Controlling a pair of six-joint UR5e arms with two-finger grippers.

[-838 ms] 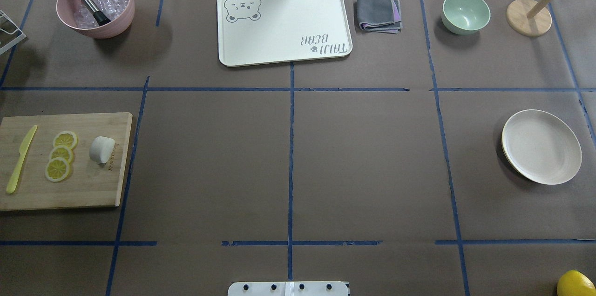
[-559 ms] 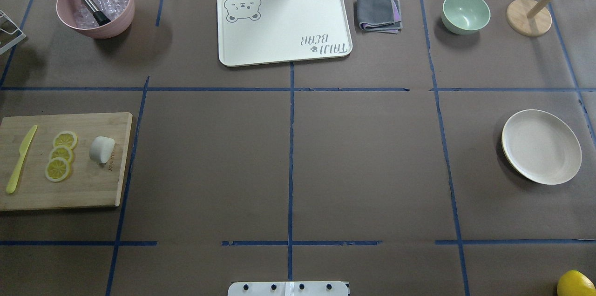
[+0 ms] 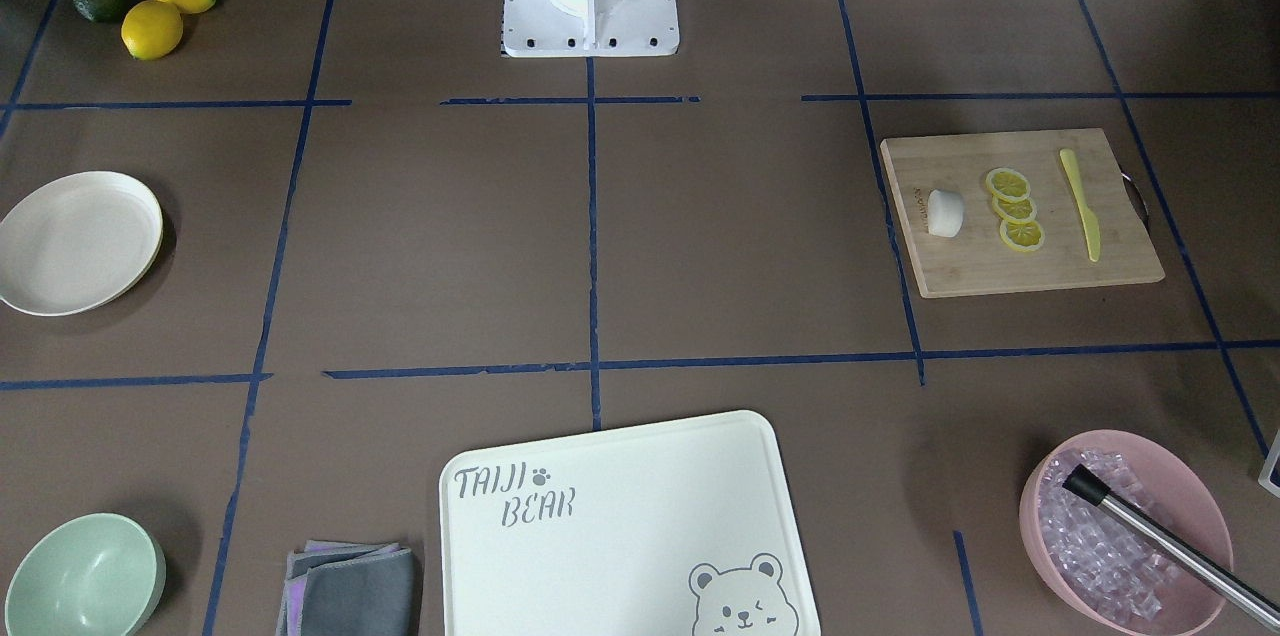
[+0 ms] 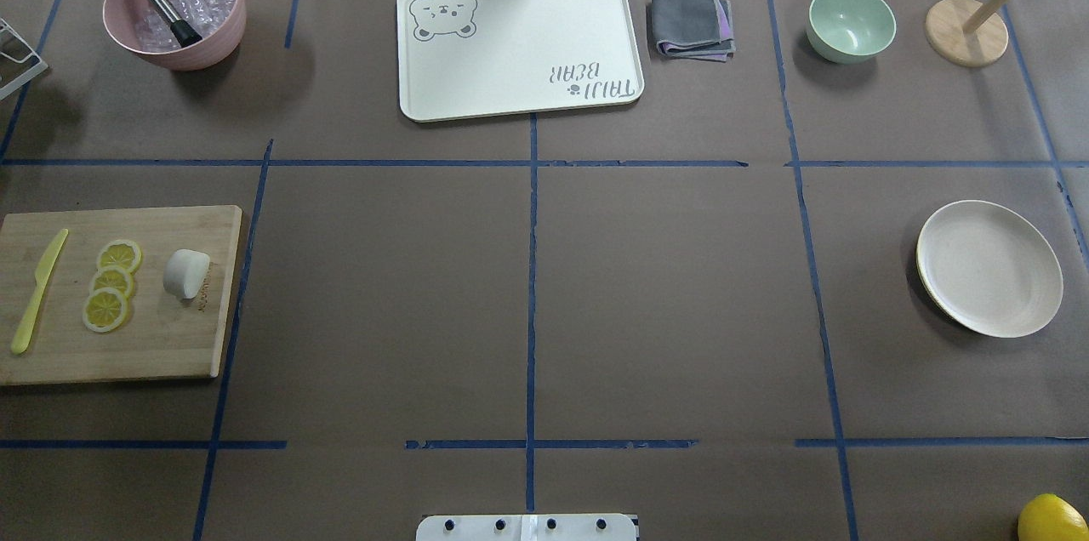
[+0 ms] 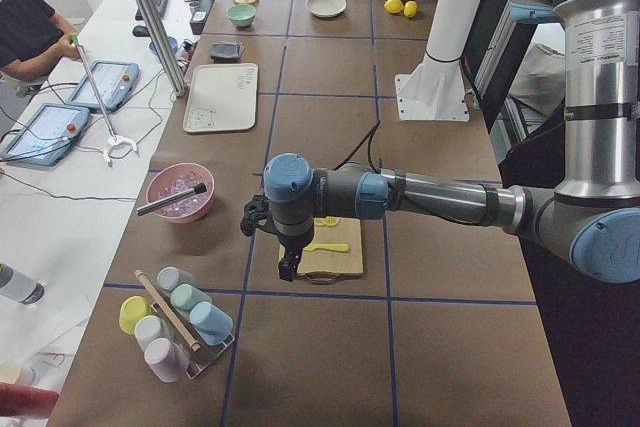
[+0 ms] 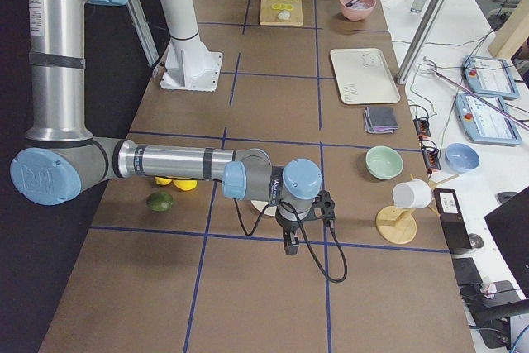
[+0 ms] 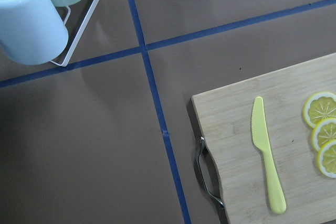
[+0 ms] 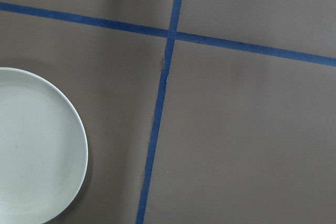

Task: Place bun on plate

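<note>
The white bun (image 4: 186,272) (image 3: 945,213) lies on its side on the wooden cutting board (image 4: 153,345), beside three lemon slices (image 4: 111,281). The cream plate (image 4: 989,269) (image 3: 75,241) (image 8: 37,145) sits bare at the table's right side. My left gripper (image 5: 290,265) shows only in the exterior left view, hanging over the board's outer end, and I cannot tell its state. My right gripper (image 6: 289,245) shows only in the exterior right view, just outside the plate, and I cannot tell its state either.
A yellow knife (image 4: 36,290) lies on the board. At the back stand a pink bowl of ice (image 4: 174,9), a bear-print tray (image 4: 519,90), a folded cloth (image 4: 691,20), a mint bowl (image 4: 851,22) and a wooden stand (image 4: 966,31). A cup rack (image 5: 175,322) stands beyond the board.
</note>
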